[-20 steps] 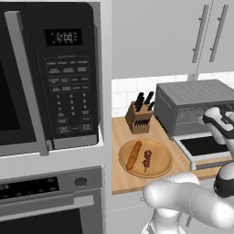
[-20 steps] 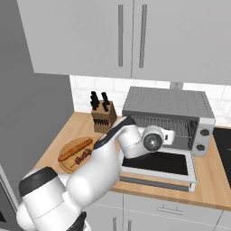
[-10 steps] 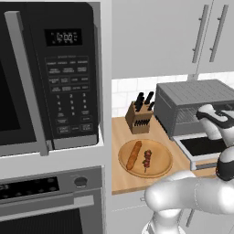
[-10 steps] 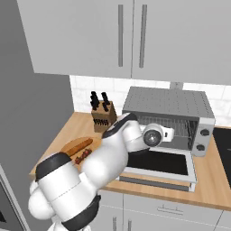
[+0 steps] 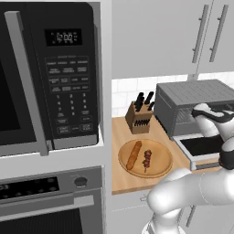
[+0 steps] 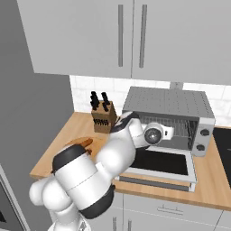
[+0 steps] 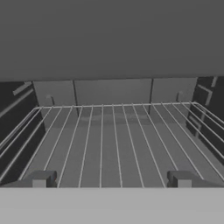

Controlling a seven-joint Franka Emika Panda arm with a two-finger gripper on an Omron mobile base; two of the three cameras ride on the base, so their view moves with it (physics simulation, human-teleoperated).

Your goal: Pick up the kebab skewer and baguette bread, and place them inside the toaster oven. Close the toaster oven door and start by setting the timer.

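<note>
the kebab skewer [image 5: 147, 160] and the baguette [image 5: 134, 155] lie side by side on the round wooden board [image 5: 160, 171], near each other but not touching, so neither has gone into the toaster oven [image 5: 183, 98] yet. over the last second i see my arm has swung: in the right base view the elbow has risen and swung to the right, now covering most of the board, while the hand has barely shifted at the oven mouth. the gripper [image 7: 111, 179] is spread wide and carries nothing; its two tips point along the bare wire rack [image 7: 113, 140]. i read this as the arm reaching further in at the oven, with both pick-ups, the door and the timer all left to do.

for room: the oven door [image 6: 158, 167] lies dropped flat toward me, its front edge reaching out over the counter [image 6: 212, 185], and the hand sits above it, under the oven's roof. backing out should be straight, clear of the roof and the door's frame. the knife block [image 5: 139, 116] stands just behind the board and beside the oven's left wall, so i'd come at the board from the front. the tall microwave [image 5: 50, 73] walls off the left.
</note>
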